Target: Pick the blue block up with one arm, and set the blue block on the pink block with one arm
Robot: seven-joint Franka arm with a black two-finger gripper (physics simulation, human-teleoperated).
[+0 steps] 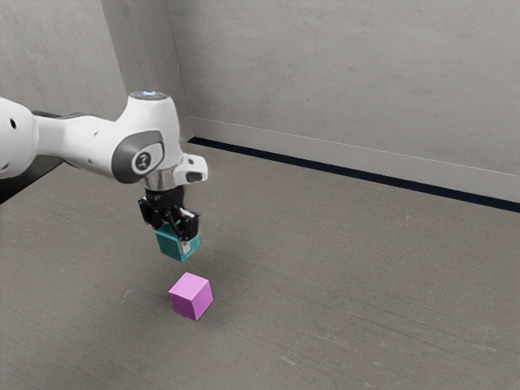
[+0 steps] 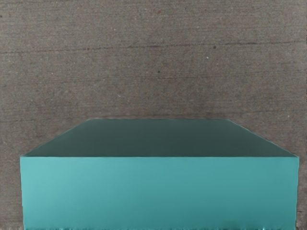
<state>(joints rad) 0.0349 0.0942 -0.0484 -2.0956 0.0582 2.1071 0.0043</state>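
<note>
Currently my gripper [image 1: 179, 236] is clenched on the blue block [image 1: 170, 244], holding it clear of the table [image 1: 366, 276], near the pink block [image 1: 191, 295] but apart, high enough, I judge, to pass over its top.

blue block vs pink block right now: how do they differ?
Colour: the blue block is teal-blue, the pink block is magenta. Support: the blue block is clamped in the hand, off the table; the pink block rests on it, untouched. Place: the blue block hangs above and to the exterior view's left of the pink block, apart from it. Shared: both are plain cubes of similar apparent size.
</note>
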